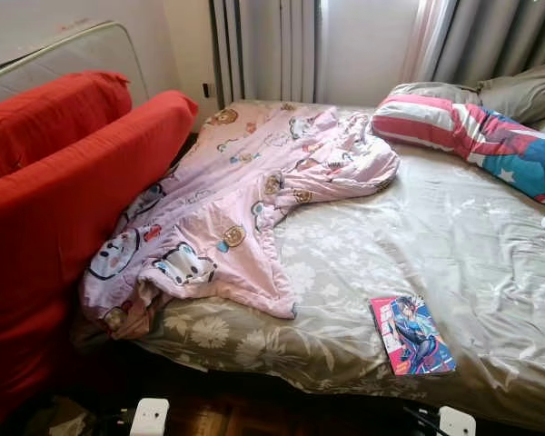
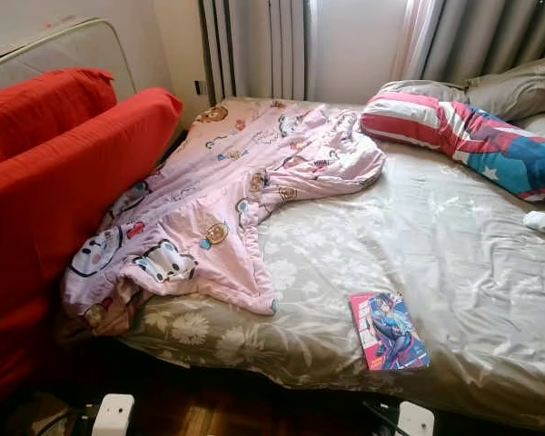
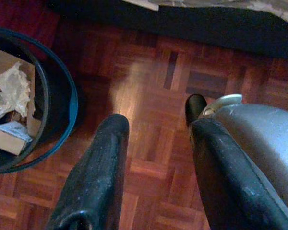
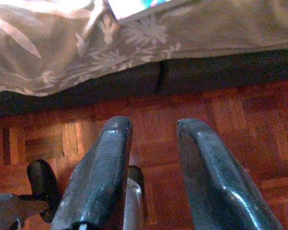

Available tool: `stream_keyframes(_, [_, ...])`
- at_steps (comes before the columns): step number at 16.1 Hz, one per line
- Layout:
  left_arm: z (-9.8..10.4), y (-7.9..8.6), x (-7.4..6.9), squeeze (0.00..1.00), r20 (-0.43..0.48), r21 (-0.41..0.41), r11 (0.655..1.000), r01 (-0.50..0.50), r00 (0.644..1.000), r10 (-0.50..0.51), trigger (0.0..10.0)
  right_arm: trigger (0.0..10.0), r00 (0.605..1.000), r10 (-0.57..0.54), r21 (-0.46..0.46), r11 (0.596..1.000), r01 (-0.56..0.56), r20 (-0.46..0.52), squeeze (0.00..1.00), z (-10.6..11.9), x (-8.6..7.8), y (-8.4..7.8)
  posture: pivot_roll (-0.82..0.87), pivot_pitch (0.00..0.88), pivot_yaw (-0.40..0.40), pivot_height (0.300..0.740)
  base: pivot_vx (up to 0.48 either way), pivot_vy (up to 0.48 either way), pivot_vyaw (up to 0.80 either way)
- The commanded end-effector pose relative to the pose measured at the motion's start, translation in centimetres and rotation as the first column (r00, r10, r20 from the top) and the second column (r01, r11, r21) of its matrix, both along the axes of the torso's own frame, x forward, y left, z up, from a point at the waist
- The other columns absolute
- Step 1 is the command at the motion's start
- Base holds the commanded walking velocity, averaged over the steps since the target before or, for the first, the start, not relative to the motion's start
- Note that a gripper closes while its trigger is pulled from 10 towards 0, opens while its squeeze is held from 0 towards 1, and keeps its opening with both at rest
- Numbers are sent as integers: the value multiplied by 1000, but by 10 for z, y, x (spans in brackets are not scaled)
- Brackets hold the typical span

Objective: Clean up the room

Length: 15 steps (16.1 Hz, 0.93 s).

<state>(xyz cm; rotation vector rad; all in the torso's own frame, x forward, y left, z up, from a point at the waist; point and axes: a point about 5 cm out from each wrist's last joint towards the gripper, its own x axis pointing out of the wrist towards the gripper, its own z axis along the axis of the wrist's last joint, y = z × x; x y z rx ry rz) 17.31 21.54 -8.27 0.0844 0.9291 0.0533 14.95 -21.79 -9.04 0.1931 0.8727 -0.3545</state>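
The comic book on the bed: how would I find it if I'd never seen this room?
Start at the bed with its grey floral sheet. The comic book lies flat near the foot edge, apart from the pink quilt. It's the one thin, glossy thing, with a blue-clad figure on the cover.

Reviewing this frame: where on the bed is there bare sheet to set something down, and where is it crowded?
The widest bare patch of the floral sheet lies between the pink blanket, the striped pillow and the comic book. A smaller strip runs along the foot edge, between blanket and book. The side by the red sofa is crowded with bunched blanket.
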Motion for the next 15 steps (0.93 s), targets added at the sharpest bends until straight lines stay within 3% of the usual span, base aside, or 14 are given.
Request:
stream_keyframes(1, [2,-2,6,0,8,-1,1000,19,1000,-19,10000,10000,1000,-3,10,1000,3,25,0,3,10,3,67,0,28,701,0,0,0])
stream_keyframes(5, [3,-2,7,0,8,1,1000,12,1000,-12,10000,10000,999,-3,17,1000,2,32,0,3,11,5,69,7,30,701,0,0,0])
stream_keyframes(15, [4,-1,9,0,13,3,1000,12,1000,-12,10000,10000,999,14,23,1000,-15,42,0,5,16,10,65,13,35,701,245,0,0])
